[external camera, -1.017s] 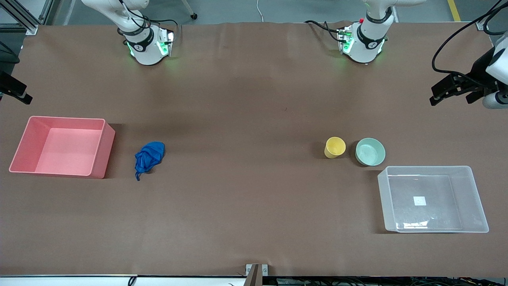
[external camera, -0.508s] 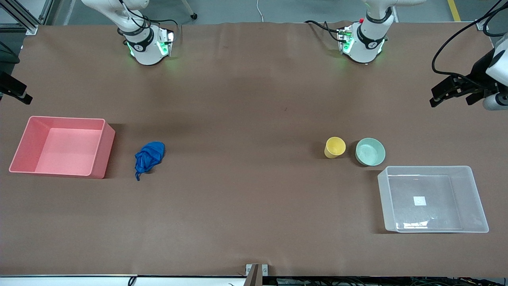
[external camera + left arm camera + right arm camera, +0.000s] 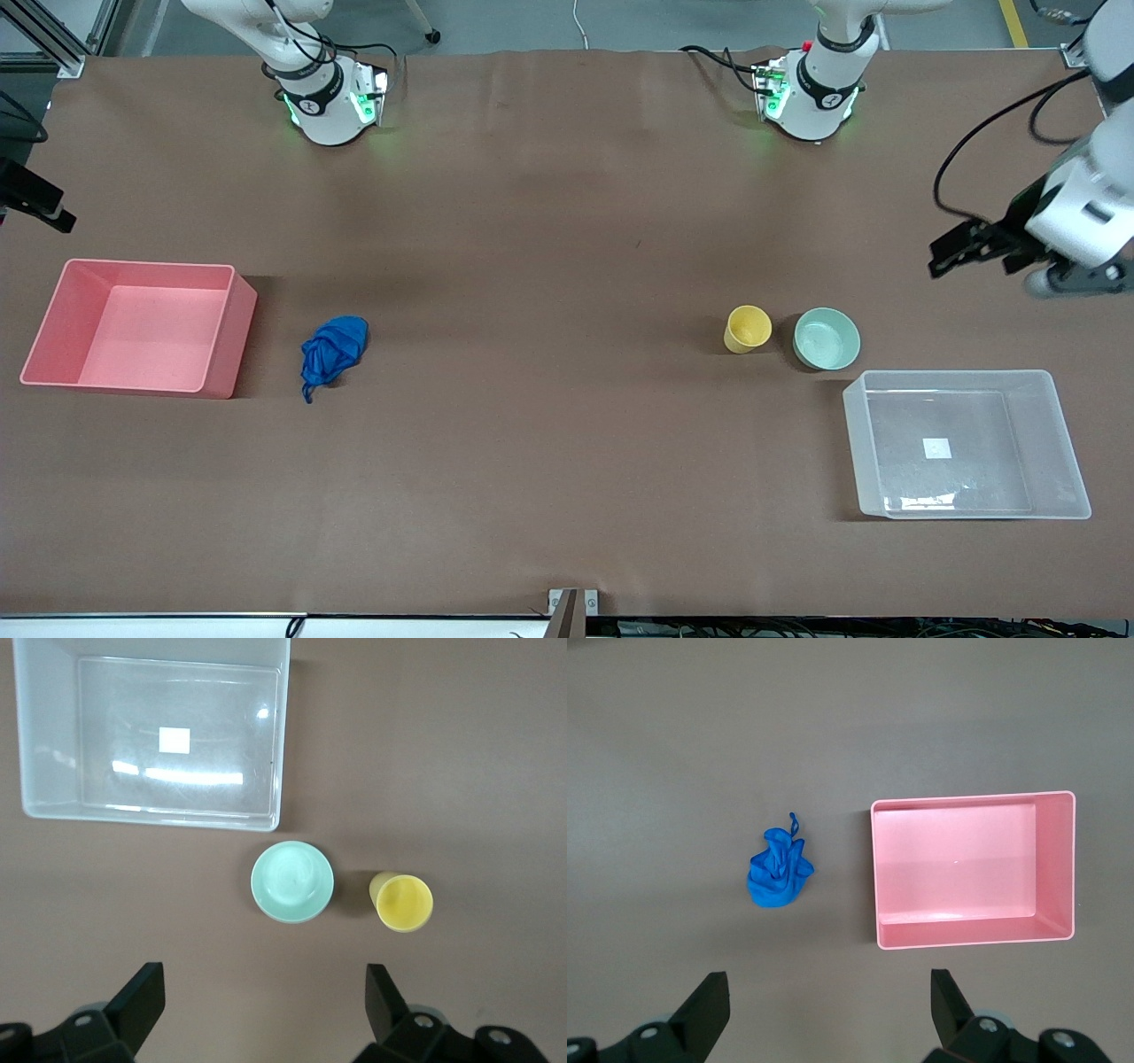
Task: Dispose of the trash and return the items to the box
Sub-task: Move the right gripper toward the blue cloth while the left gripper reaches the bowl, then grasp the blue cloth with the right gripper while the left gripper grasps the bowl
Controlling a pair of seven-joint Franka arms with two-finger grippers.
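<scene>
The blue wad of trash [image 3: 334, 348] lies on the table beside the pink bin; it also shows in the right wrist view [image 3: 778, 872]. The yellow cup [image 3: 749, 329] and mint-green bowl [image 3: 827, 338] stand side by side, farther from the front camera than the clear tub [image 3: 974, 483], which is empty. The left wrist view shows the cup [image 3: 404, 902], the bowl [image 3: 292, 881] and the tub [image 3: 213, 735]. My left gripper [image 3: 955, 251] is open and empty, up over the table's left-arm end. My right gripper [image 3: 35, 208] is open and empty, up at the right-arm end.
The pink opaque bin [image 3: 232, 341] stands empty at the right arm's end of the table, and shows in the right wrist view [image 3: 966, 868]. Brown table covering runs between the wad and the cup.
My left gripper has swung lower in the front view and in from the table's end, toward the bowl and cup. My right gripper has barely moved. Nothing on the table has moved.
</scene>
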